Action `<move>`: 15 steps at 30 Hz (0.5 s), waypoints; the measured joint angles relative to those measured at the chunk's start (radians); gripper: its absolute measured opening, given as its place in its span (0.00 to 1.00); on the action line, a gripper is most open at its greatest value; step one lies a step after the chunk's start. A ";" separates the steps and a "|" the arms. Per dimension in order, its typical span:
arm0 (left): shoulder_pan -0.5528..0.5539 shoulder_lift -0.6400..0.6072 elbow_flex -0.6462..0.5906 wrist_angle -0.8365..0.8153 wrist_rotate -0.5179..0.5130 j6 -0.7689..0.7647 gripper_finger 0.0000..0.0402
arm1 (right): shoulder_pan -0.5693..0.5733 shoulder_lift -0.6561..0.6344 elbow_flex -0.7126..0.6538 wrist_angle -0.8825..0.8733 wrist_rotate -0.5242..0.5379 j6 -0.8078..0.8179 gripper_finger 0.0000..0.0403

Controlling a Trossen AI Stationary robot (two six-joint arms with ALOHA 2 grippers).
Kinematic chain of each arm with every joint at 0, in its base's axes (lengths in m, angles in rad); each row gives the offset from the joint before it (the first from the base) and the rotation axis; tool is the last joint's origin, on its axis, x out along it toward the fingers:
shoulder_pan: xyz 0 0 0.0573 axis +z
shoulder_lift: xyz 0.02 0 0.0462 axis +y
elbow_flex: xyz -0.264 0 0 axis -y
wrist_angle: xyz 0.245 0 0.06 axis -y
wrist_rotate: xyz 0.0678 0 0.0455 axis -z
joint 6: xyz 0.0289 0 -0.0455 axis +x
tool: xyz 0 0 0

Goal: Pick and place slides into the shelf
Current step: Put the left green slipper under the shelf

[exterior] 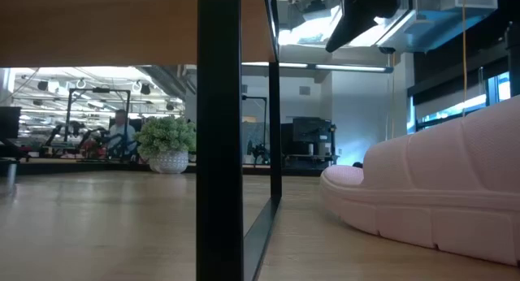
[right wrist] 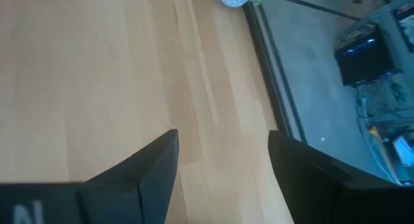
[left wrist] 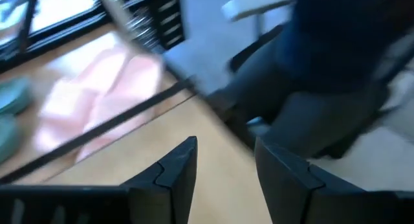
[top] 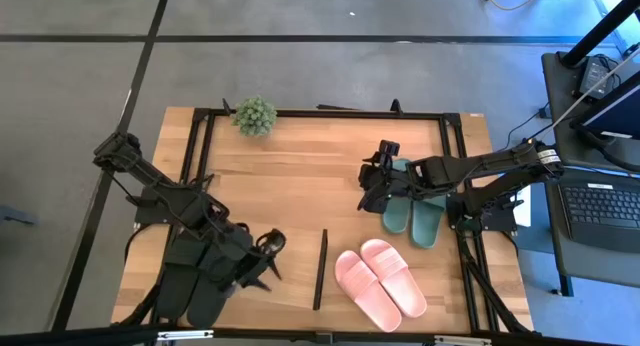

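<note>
Right gripper (top: 372,181): your fingers gape apart over bare wood, holding nothing.
Dark green rubber slide sandals (top: 415,210): just behind that gripper, under its arm.
Light pink rubber slide sandals (top: 380,283): near your right gripper, beside the thin black divider (top: 320,269).
Left gripper (top: 268,258): fingers parted, empty.
Black rubber slides (top: 205,276): under your left arm.

Black slides (top: 205,271) mostly under left arm
</note>
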 joint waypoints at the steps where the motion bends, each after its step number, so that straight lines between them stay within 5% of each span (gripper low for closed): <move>1: 0.008 0.000 -0.013 -0.002 -0.037 0.000 0.37 | 0.000 0.000 0.000 -0.001 -0.011 0.000 0.59; 7: 0.091 0.001 -0.067 0.026 -0.151 0.016 0.37 | 0.000 0.000 0.000 -0.010 -0.014 -0.007 0.59; 15: 0.229 0.000 -0.072 0.059 -0.003 0.148 0.37 | 0.000 -0.001 -0.001 -0.027 -0.024 -0.083 0.59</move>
